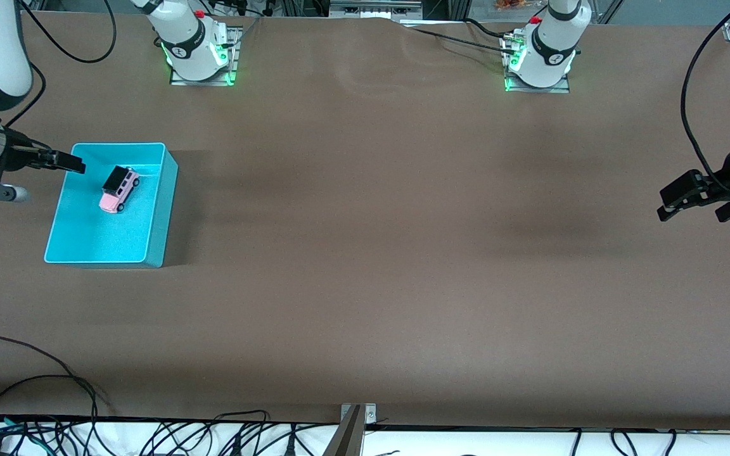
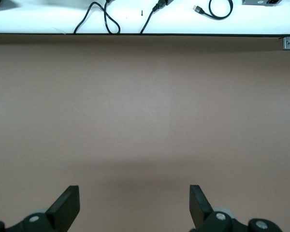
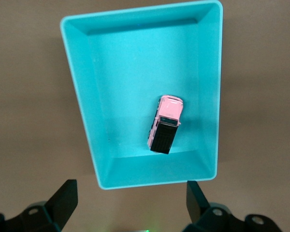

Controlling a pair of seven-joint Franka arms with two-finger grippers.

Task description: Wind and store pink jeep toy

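Observation:
The pink jeep toy (image 1: 119,188) with its black roof lies inside the turquoise bin (image 1: 163,209), on the bin's floor in the half farther from the front camera. It also shows in the right wrist view (image 3: 165,123), inside the bin (image 3: 82,111). My right gripper (image 1: 49,180) is open and empty, up in the air over the bin's edge toward the right arm's end of the table; its jaws (image 3: 131,198) stand wide apart. My left gripper (image 1: 694,212) is open and empty over bare table at the left arm's end (image 2: 134,203).
The brown table (image 1: 365,253) holds only the bin. Cables (image 1: 149,437) lie along the white edge nearest the front camera. The two arm bases (image 1: 197,57) (image 1: 539,63) stand along the edge farthest from it.

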